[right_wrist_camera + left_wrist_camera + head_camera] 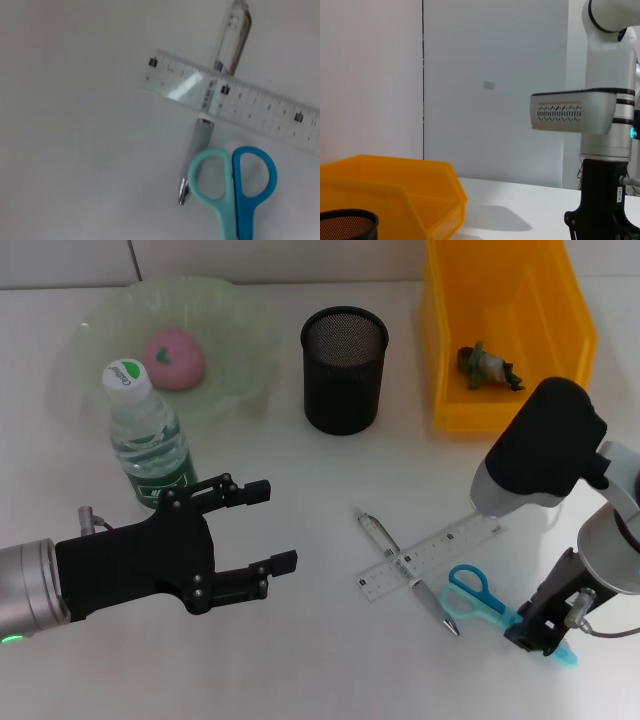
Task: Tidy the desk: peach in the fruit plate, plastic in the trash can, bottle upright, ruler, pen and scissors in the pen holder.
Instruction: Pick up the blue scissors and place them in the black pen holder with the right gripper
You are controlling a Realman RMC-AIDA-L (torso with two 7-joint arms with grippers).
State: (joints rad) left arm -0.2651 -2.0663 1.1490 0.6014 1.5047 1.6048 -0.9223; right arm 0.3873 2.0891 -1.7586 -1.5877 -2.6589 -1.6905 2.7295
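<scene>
The right gripper (540, 635) sits low over the scissors (478, 592), seemingly clamped on their blades. Left gripper (262, 528) hovers, fingers apart. Peach (174, 357) plated, bottle (146, 435) upright, plastic (486, 366) binned; ruler (430, 555) and pen (405, 571) remain on the bench (300, 660).

We see bare table (290, 640) between the bottle (148, 440) and the pen (405, 570). The pen lies under the ruler (428, 556), and the scissors (480, 598) touch its tip. The pen holder (344, 368) stands open, with room all around.
</scene>
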